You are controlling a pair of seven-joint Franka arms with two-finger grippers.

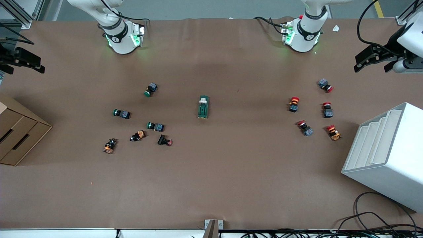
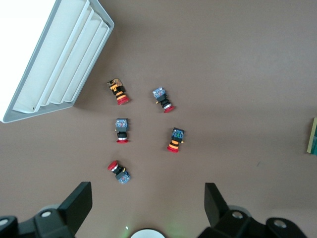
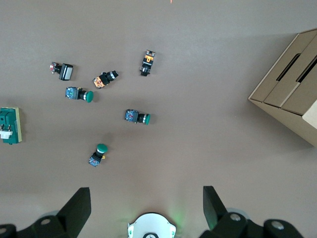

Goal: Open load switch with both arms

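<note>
- The load switch [image 1: 203, 106] lies flat in the middle of the brown table [image 1: 231, 172], between the two clusters of push-buttons, its white toggle end pointing toward the arms' bases (nothing touches it).
- The left gripper [image 1: 375, 61] hangs in the air over the table at the left arm's end, to the side of the white tiered rack [image 1: 383, 155]; its fingers [image 2: 74, 206] are spread wide apart and hold nothing.
- The right gripper [image 1: 23, 61] hangs over the table at the right arm's end, to the side of the cardboard drawer box [image 1: 19, 135]; its fingers [image 3: 74, 208] are likewise spread and hold nothing.
- Five red-capped buttons [image 1: 294, 104] lie scattered between the switch and the rack.
- Three green-capped buttons [image 1: 150, 89] and three darker, orange-marked parts [image 1: 109, 145] lie scattered toward the right arm's end, well apart from the switch.
- In the left wrist view only an edge of the switch [image 2: 313, 136] shows; in the right wrist view it [image 3: 10, 125] sits at the frame edge.
</note>
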